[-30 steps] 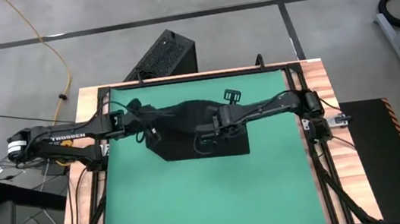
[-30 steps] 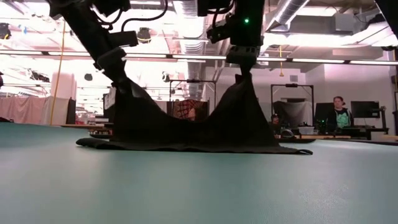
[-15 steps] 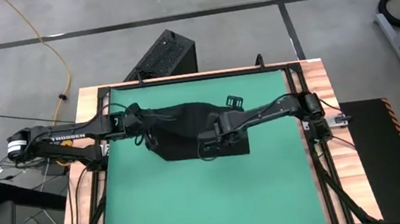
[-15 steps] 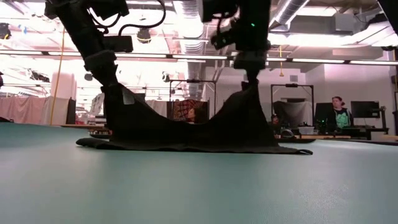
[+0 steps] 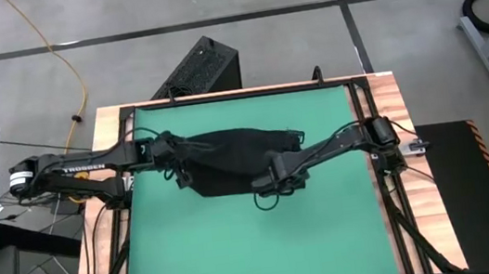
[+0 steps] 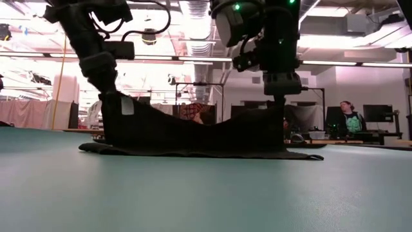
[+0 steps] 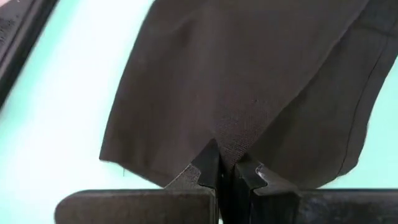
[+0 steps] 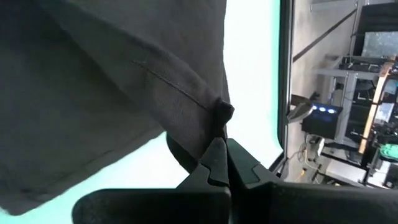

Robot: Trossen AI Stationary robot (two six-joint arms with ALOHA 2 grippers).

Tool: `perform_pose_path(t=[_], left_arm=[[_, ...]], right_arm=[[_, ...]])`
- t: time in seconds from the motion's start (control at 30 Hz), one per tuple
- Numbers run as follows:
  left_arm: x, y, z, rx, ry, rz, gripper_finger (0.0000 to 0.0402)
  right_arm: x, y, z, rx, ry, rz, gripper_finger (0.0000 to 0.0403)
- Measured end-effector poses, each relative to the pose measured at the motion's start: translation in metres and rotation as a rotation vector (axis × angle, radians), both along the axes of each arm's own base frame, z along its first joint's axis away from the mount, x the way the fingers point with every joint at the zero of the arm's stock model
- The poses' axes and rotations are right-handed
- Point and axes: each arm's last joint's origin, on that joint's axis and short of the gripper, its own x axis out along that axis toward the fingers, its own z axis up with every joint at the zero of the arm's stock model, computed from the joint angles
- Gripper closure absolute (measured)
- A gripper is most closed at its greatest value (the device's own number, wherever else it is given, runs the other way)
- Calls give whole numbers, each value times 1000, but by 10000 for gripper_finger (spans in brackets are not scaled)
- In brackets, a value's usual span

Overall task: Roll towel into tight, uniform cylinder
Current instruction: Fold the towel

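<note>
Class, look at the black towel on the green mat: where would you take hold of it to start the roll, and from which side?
Probably the far edge, at its two corners, from above. The towel lies flat with only that edge lifted, already pinched by the left end effector and right end effector, so it can fold toward the near hem.

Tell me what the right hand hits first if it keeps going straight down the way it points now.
The right hand points down, shut on a pinch of the towel. Straight below it lies the towel's lower layer, flat on the green mat. It would likely press into that cloth first, then the mat.
</note>
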Motion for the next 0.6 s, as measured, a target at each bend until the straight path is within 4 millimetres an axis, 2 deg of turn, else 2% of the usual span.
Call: perform_pose_path(t=[0.17,0.37,0.6], left_arm=[[-4,-1,-10,-7,34,0,401],[-4,-1,-10,-6,30,0,401],[-6,-1,-11,-11,52,0,401]], right_arm=[[3,9,-1,7,-41,23,401],[10,11,-4,58,-96,41,400],[9,10,-4,70,-88,28,399]])
